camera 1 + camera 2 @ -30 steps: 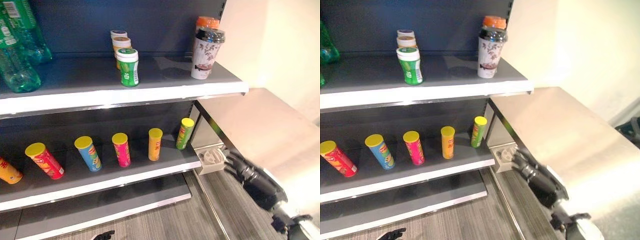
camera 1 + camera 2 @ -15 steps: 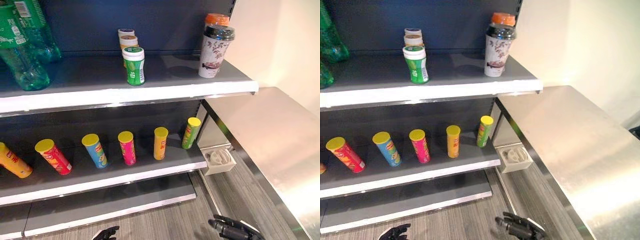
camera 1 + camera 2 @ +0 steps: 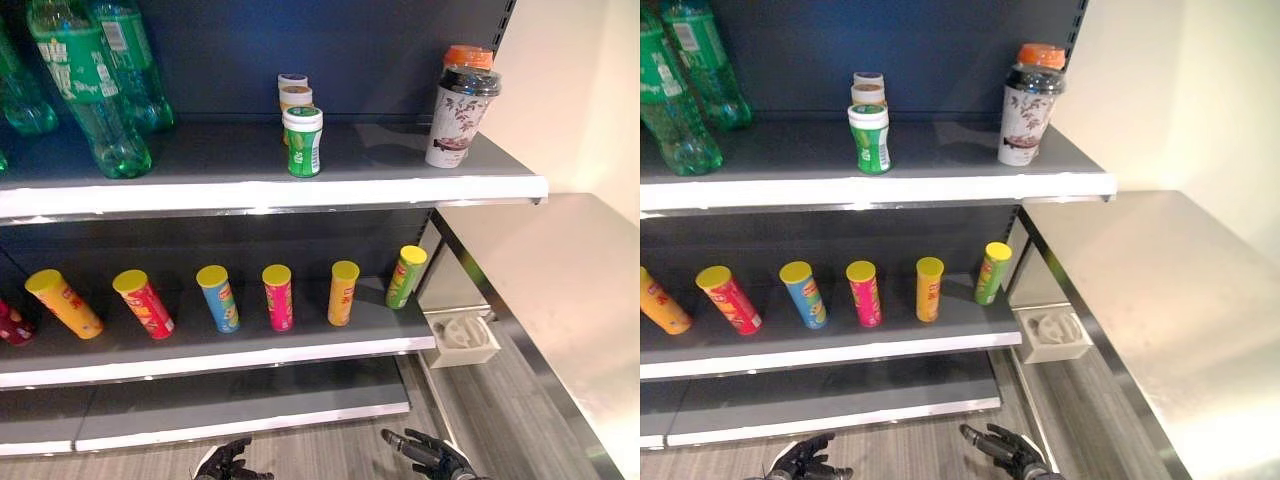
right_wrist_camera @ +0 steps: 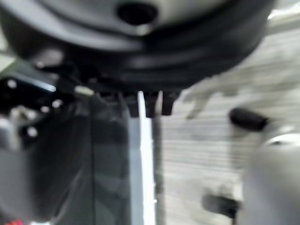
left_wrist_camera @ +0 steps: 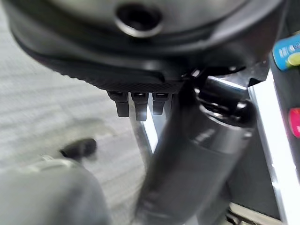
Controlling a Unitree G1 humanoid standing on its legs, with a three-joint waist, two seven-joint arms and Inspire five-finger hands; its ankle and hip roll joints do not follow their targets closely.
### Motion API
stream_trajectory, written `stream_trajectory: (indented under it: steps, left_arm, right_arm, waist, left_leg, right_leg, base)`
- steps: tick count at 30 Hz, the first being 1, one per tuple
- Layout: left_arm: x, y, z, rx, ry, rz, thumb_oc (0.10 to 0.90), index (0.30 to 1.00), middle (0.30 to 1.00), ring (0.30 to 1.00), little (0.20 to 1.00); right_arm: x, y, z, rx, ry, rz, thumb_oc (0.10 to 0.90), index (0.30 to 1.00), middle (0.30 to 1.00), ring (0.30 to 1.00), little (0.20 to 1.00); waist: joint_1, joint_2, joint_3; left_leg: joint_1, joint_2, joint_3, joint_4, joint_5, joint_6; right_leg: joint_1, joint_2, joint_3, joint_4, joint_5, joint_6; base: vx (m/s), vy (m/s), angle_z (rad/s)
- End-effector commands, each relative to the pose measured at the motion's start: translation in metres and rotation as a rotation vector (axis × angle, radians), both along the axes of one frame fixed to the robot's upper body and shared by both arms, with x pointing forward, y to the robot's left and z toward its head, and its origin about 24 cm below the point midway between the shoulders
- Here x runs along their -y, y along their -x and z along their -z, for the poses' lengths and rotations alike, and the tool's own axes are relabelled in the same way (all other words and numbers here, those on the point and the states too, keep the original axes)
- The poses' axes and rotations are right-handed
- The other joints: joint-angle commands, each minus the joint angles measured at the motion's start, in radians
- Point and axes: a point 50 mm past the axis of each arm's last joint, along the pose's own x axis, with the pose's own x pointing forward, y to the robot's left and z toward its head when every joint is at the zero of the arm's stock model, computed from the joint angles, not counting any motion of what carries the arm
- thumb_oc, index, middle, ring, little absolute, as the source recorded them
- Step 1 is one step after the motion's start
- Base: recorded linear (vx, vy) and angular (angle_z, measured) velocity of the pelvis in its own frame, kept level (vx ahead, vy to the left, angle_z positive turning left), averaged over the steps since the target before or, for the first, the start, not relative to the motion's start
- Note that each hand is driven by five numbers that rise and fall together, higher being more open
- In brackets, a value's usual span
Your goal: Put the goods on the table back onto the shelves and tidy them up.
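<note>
Both hands hang low near the floor, left hand [image 3: 805, 462] and right hand [image 3: 1005, 451], fingers loosely spread, holding nothing. Chip cans [image 3: 278, 297] stand upright along the middle shelf [image 3: 220, 362], tilted slightly.

Bright light is falling from overhead. The steel table [image 3: 570, 300], up and to the right of the right hand [image 3: 432, 455], is throwing back broad pale glare. The upper shelf [image 3: 270, 192] is gleaming along its front edge and casting deep shadow over the lower shelf [image 3: 230, 355] above the left hand [image 3: 228, 462]. The cup [image 3: 455, 105] is casting a soft shadow leftward.
</note>
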Motion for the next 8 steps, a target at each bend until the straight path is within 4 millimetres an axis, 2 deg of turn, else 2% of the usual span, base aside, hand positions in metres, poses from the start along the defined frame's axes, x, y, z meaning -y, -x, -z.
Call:
stream_trajectory:
  steps: [1, 8]
  left_arm:
    - [-0.0077, -0.0366, -0.0123, 0.135, -0.022, -0.039, 0.800, 0.900, 0.900, 0.900, 0.900]
    - [-0.0047, -0.0391, -0.0126, 0.149, -0.007, -0.070, 0.800, 0.900, 0.900, 0.900, 0.900]
  right_arm:
    - [0.0158, -0.0353, -0.0187, 0.145, 0.087, 0.006, 0.800, 0.900, 0.900, 0.900, 0.900]
    - [0.0107, -0.0348, -0.0132, 0.116, 0.099, 0.007, 0.800, 0.900, 0.900, 0.900, 0.900]
  waist:
    - [0.010, -0.001, 0.005]
    - [0.017, 0.000, 0.003]
  left_leg:
    - [0.062, 0.059, -0.005, 0.008, -0.082, -0.033]
    - [0.065, 0.061, -0.008, 0.008, -0.081, -0.033]
  right_leg:
    - [-0.044, -0.032, -0.056, 0.006, 0.079, 0.014]
    - [-0.038, -0.029, -0.061, 0.006, 0.075, 0.010]
  base:
    - [0.00, -0.006, 0.11]
    - [0.00, -0.001, 0.02]
